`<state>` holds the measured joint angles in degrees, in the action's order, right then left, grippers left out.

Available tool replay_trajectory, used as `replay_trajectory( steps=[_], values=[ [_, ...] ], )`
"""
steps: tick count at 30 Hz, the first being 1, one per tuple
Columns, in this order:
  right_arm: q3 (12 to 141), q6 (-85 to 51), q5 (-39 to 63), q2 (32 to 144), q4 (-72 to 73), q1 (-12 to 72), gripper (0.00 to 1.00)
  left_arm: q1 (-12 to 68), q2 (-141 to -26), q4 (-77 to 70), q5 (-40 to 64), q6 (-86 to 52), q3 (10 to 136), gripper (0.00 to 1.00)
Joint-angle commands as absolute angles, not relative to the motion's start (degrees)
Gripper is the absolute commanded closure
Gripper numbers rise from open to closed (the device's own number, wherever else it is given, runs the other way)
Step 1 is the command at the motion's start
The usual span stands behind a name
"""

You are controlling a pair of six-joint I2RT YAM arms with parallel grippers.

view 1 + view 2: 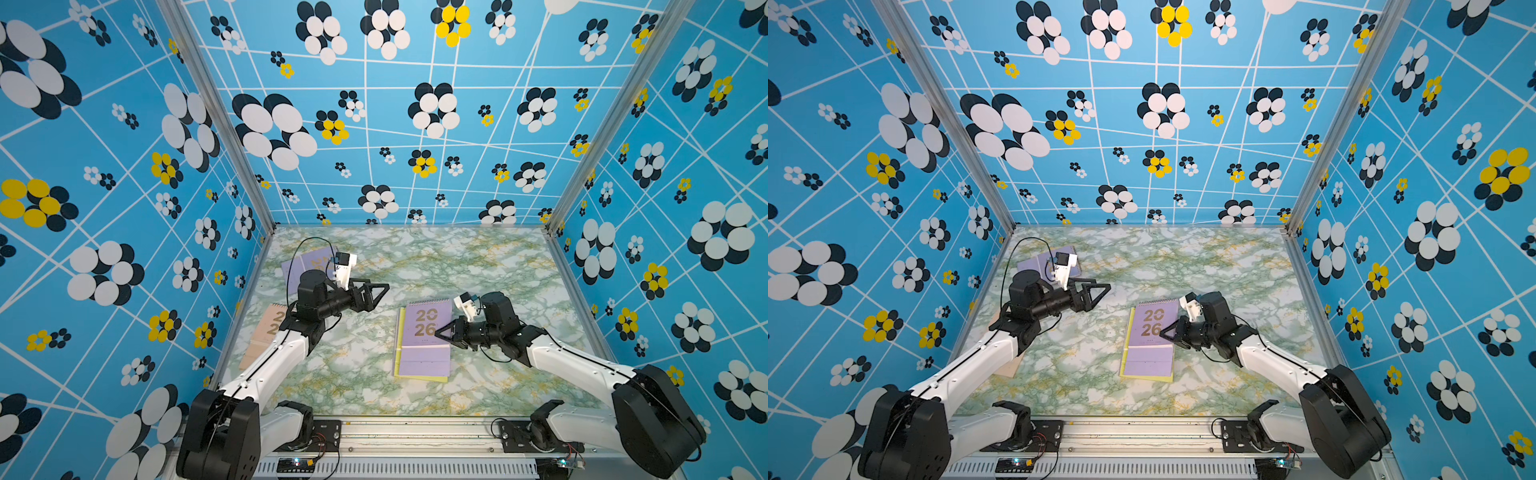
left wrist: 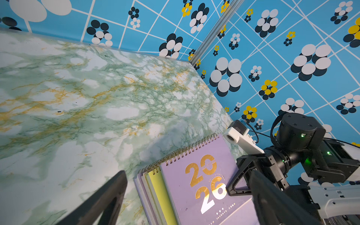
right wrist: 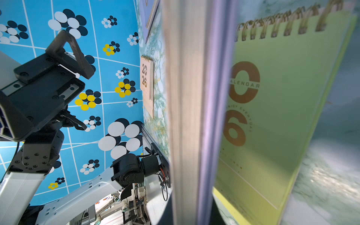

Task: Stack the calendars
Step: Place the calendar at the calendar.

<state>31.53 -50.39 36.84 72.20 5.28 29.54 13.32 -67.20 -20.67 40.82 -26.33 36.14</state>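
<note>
open tabletop beyond central lavender calendar.

Both my arms pair white shell links with black joint housings. In both top views the left arm sits at seven o'clock and the right arm at five. The left gripper and the right gripper have black open-triangle fingers. A white camera bracket rides each wrist, with a thin black cable looping from it. My left wrist view shows small green lights on the right arm. My right wrist view shows black screws on the left.
</note>
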Motion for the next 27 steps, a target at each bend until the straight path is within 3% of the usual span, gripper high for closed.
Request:
replay_trajectory(
  steps=[1, 24, 27],
  values=[
    [31.46, -49.66, 39.02, 72.94, 8.76, 29.44, 1.00, 13.77, -67.73, -20.43, 40.74, -25.24, 37.50, 0.00],
    [31.87, -47.75, 35.89, 74.12, 4.52, 29.94, 1.00, 14.07, -68.08, -19.72, 40.71, -24.75, 37.83, 0.00],
    [32.17, -46.96, 35.12, 73.81, 2.83, 29.90, 0.95, 14.08, -68.17, -19.77, 40.78, -24.75, 37.79, 0.00]
  ],
)
